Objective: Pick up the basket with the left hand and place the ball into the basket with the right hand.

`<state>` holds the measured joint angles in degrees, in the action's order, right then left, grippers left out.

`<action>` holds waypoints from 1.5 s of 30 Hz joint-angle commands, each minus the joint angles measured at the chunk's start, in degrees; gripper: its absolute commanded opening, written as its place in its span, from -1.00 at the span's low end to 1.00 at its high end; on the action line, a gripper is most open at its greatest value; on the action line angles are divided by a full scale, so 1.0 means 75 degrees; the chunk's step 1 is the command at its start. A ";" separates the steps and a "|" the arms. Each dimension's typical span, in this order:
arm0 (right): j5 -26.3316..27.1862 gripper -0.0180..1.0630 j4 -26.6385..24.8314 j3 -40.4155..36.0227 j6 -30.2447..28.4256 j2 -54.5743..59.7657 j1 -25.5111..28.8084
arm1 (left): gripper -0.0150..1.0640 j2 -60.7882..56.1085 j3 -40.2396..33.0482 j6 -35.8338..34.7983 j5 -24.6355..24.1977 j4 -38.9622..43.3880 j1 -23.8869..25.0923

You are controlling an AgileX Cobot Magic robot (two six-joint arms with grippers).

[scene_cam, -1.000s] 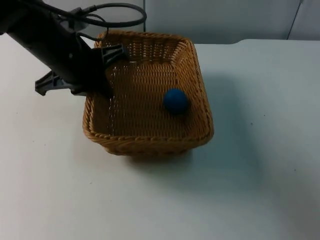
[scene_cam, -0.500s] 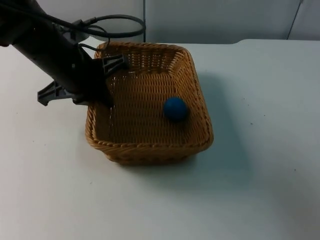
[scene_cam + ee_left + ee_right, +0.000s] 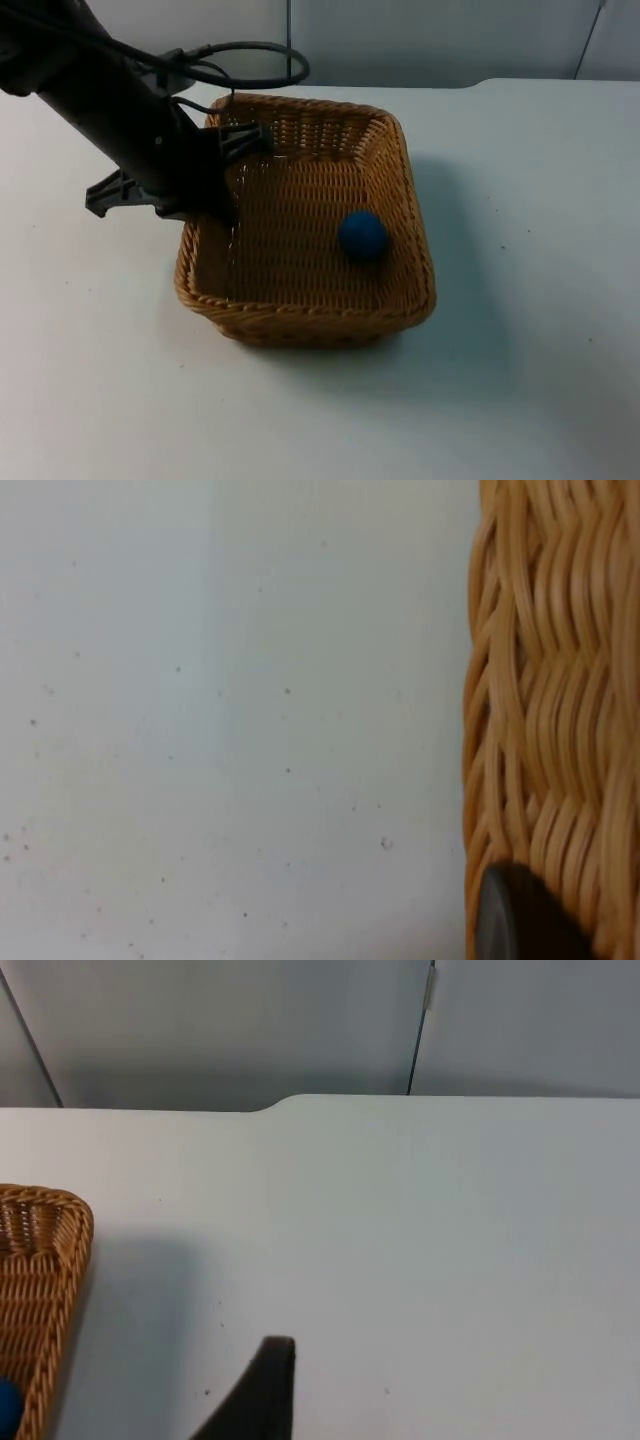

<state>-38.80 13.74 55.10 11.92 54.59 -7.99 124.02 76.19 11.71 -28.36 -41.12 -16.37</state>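
Pinching the left wall of the wicker basket at centre frame, the left gripper holds a light, stiff load best gripped at the rim, blue ball inside; the right gripper waits, finger state indeterminate.

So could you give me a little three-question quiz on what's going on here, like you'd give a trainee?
1. True or false: the ball lies on the table beside the basket.
2. Which gripper grips the basket's rim? A) left B) right
3. Fill in: the ball's colour is ____.

Key
1. False: it lies inside the basket.
2. A: the left gripper clamps the rim on the basket's left side; the right gripper waits off to the side, above the table.
3. Blue.
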 commanded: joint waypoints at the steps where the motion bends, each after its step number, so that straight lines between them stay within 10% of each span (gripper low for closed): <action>1: 0.0098 0.96 0.0064 -0.0029 0.0037 0.0008 -0.0006 | -0.97 -0.0003 0.0034 -0.0226 -0.0052 0.0057 -0.0055; 10: 0.0125 0.96 0.0149 -0.0029 0.0037 0.0008 -0.0108 | -0.97 -0.0003 0.0050 -0.2515 -0.0314 0.2793 -0.0104; 45: 0.0232 0.96 0.0199 -0.0029 0.0210 0.0008 -0.0176 | -0.97 -0.0124 0.0160 -0.2077 -0.0555 0.2505 -0.0592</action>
<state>-37.72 14.79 55.10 13.23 54.59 -9.16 123.67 77.24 -4.47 -30.54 -22.17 -20.14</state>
